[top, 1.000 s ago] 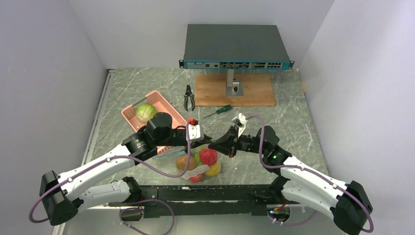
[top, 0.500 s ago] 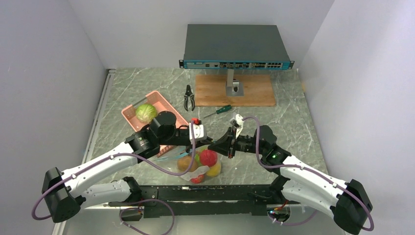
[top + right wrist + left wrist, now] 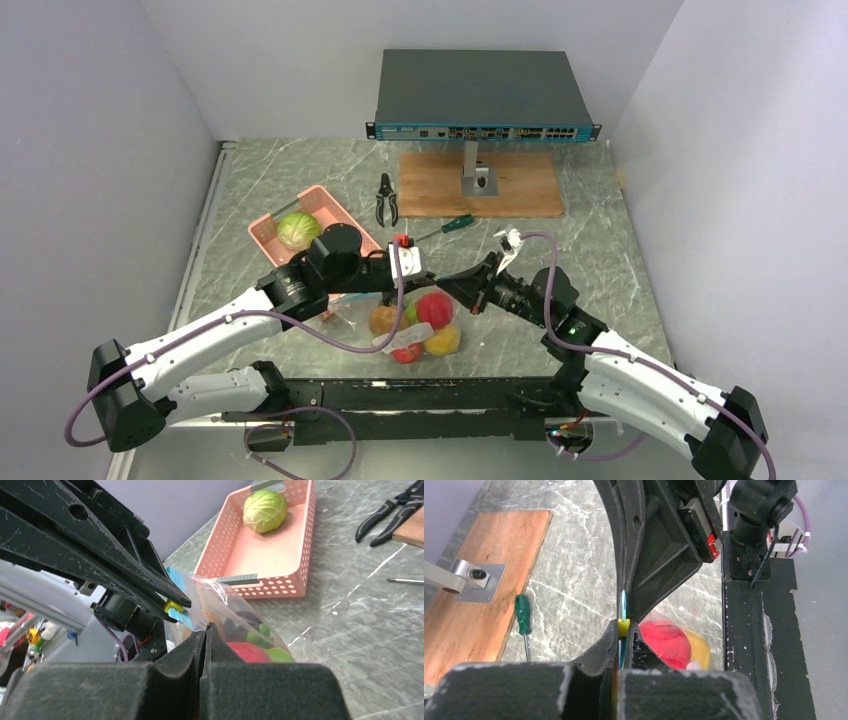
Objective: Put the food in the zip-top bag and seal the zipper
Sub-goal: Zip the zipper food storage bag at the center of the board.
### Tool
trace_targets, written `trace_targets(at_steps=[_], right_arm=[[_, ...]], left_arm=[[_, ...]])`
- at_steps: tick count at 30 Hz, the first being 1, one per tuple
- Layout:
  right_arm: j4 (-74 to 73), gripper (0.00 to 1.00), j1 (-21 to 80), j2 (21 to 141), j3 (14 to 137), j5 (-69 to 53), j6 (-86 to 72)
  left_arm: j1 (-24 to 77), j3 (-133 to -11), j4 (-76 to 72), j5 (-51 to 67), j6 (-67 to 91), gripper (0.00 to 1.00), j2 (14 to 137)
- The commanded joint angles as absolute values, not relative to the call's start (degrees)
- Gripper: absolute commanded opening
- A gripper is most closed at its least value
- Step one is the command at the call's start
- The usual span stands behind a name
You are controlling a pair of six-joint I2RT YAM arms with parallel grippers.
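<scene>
- The top view looks steeply down from above and behind the arms (image 3: 240, 330) over the whole table (image 3: 600, 250).
- The left wrist view sits close behind the left hand (image 3: 624, 632), facing rightward.
- The right wrist view, close behind the right hand (image 3: 205, 629), faces leftward; both apparently share the zip-top bag (image 3: 235, 605).

One bag (image 3: 220, 600), one basket (image 3: 270, 586), one cabbage (image 3: 265, 510)

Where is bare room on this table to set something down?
Bare grey marble table lies right of the wooden board and green-handled screwdriver, and behind the pink plastic basket, left of the black pliers. Crowded: near centre, where left gripper and right gripper pinch the clear zip-top bag.
</scene>
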State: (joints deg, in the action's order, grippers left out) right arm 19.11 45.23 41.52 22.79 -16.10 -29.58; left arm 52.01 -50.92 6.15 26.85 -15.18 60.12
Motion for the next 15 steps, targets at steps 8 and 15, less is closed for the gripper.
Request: trace_targets(at_steps=[8,15], right_arm=[[16.02,0.00,44.54,33.46,21.29,-0.15,-33.66],[12.67,0.00,44.55,30.10,21.59,1.53,-32.07]], left_arm=[[51.88,-52.37,8.82,19.83,-15.45,0.00,58.10],[51.90,-52.11,9.38,18.20,-16.54,0.00,58.10]])
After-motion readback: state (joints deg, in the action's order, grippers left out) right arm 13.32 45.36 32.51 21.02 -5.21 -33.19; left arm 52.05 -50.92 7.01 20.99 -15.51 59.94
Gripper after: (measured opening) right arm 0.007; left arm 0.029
